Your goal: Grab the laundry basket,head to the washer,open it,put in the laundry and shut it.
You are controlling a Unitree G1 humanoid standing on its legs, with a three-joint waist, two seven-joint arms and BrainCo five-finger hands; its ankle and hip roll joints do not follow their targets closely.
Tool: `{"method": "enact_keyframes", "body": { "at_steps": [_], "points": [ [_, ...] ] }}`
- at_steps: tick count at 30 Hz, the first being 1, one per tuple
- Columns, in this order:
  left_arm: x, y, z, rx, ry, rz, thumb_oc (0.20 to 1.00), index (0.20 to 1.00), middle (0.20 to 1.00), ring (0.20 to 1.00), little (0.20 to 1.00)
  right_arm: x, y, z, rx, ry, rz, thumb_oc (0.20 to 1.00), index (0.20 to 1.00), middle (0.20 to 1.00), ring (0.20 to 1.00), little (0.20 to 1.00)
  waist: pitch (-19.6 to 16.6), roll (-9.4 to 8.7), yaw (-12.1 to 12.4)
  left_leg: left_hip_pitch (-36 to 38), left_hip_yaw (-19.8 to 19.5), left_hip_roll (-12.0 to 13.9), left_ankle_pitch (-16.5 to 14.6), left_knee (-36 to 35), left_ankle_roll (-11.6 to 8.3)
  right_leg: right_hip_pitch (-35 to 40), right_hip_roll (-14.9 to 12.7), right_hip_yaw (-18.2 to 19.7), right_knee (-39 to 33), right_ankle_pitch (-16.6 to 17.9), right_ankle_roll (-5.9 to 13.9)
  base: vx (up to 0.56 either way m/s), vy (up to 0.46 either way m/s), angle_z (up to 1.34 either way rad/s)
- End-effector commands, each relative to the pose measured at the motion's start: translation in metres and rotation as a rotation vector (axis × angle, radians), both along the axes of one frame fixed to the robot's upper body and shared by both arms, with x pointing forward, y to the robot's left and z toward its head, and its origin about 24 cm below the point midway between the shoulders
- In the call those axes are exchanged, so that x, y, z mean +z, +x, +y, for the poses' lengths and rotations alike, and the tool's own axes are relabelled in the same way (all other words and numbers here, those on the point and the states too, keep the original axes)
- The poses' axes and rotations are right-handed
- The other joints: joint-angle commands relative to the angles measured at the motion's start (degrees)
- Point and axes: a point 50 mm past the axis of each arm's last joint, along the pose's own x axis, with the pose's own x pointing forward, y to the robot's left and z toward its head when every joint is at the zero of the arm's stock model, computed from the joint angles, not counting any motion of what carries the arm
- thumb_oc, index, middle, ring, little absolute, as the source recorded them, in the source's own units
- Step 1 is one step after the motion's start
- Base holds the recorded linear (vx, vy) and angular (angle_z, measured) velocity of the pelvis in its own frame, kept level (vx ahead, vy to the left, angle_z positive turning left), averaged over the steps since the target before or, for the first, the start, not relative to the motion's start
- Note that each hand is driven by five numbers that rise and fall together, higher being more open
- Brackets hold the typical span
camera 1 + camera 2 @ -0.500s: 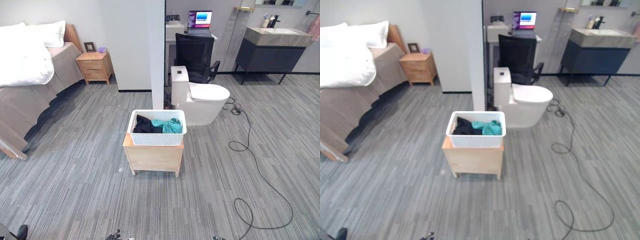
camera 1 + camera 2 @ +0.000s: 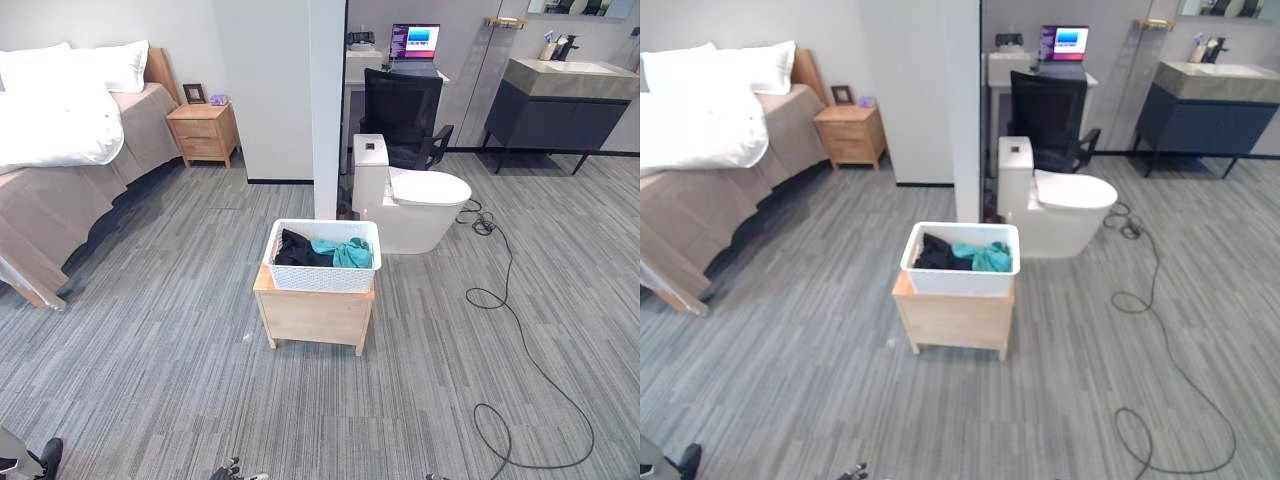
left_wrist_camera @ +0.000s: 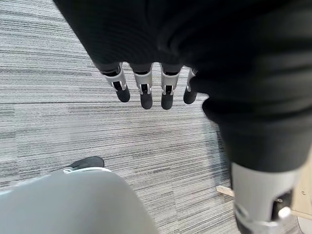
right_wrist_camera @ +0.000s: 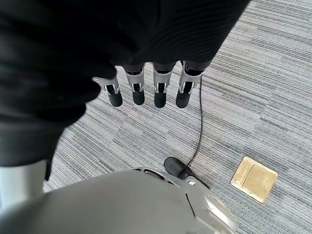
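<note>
Left eye view: we note the white laundry basket [image 2: 322, 256] sitting on top of a low wooden stand [image 2: 314, 316], out on the grey floor and well ahead of us. Dark clothes [image 2: 292, 249] and a teal garment [image 2: 342, 251] lie loose inside it, below the rim. We judge the stand is there to raise the basket to a height both hands can reach without a deep bend. A white toilet [image 2: 412, 197] stands just behind the basket, a bed [image 2: 60, 150] off to our left, a nightstand [image 2: 204, 133] beside it.

Right eye view: same layout. Nothing lies on the floor between us and the stand. No washer that we can pick out.

Left wrist view: the left hand [image 3: 146, 90] hangs with fingers straight and relaxed, pointing at bare floor, holding nothing.

Right wrist view: the right hand [image 4: 146, 90] likewise, fingers loose and straight, empty, over floor with a brass floor plate [image 4: 254, 178] nearby.

Both hands hang low at our sides, well apart from the basket. We take the task to be at its first step: the walk up to the basket is not yet done, and the grab comes after.
</note>
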Motion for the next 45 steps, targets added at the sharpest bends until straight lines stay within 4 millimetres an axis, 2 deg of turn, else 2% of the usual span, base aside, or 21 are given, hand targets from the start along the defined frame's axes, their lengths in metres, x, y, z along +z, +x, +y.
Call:
{"method": "enact_keyframes", "body": {
  "at_steps": [1, 26, 38, 40, 43, 45],
  "points": [
    [0.004, 0.019, 0.011, 0.005, 0.040, -0.037, 1.000, 1.000, 1.000, 1.000, 1.000, -0.003, -0.012, 0.001, 0.057, -0.016, 0.062, 1.000, 1.000, 1.000, 1.000, 1.000, -1.1, -2.66, -0.4, -2.8, -3.3, 2.9, 0.1, -0.9, -3.86, 1.5, -7.9, 0.2, 0.4, -3.9, 8.08, 0.00, 0.000, 0.00],
    [0.003, 0.014, 0.011, 0.011, 0.037, -0.021, 1.000, 1.000, 1.000, 1.000, 1.000, -0.003, -0.013, 0.002, 0.053, -0.011, 0.061, 1.000, 1.000, 1.000, 1.000, 1.000, -1.1, -2.52, -0.2, -2.9, -3.7, 2.9, 0.1, -0.9, -4.00, 1.9, -7.8, -0.5, 0.4, -4.2, 8.03, 0.00, 0.000, 0.01],
    [0.004, 0.011, 0.016, 0.056, 0.039, -0.023, 1.000, 1.000, 1.000, 1.000, 1.000, -0.002, -0.009, -0.002, 0.000, -0.005, 0.046, 1.000, 1.000, 1.000, 1.000, 1.000, -0.4, -2.66, 0.5, -2.1, -3.3, 2.9, -0.1, -0.9, -3.33, 1.6, -7.8, 0.8, 0.4, -3.9, 8.21, 0.01, 0.008, -0.01],
    [0.004, 0.011, 0.019, 0.071, 0.042, -0.027, 1.000, 1.000, 1.000, 1.000, 1.000, -0.001, -0.005, -0.004, -0.029, -0.004, 0.033, 1.000, 1.000, 1.000, 1.000, 1.000, 0.3, -3.08, 0.9, -3.3, -3.0, 2.8, -0.6, 1.7, -3.12, 1.8, -8.3, 1.0, 0.4, -3.8, 8.21, 0.01, 0.039, -0.12],
    [0.006, 0.015, 0.022, 0.103, 0.038, -0.044, 1.000, 1.000, 1.000, 1.000, 1.000, 0.000, -0.001, -0.009, -0.101, -0.005, 0.011, 1.000, 1.000, 1.000, 1.000, 1.000, 1.4, -3.62, 1.1, -7.3, -3.5, 2.0, -3.2, 8.3, -2.27, 2.0, -9.2, 0.9, 0.4, -3.4, 8.23, 0.00, 0.067, -0.06],
    [0.006, 0.016, 0.024, 0.104, 0.040, -0.041, 1.000, 1.000, 1.000, 1.000, 1.000, 0.001, -0.002, -0.014, -0.161, -0.005, 0.004, 1.000, 1.000, 1.000, 1.000, 1.000, 1.1, -3.31, 1.0, -8.6, -4.3, 0.8, -4.2, 9.5, -1.22, 0.5, -10.0, 1.1, 3.9, -4.2, 8.43, 0.06, 0.149, -0.07]
  ]
}}
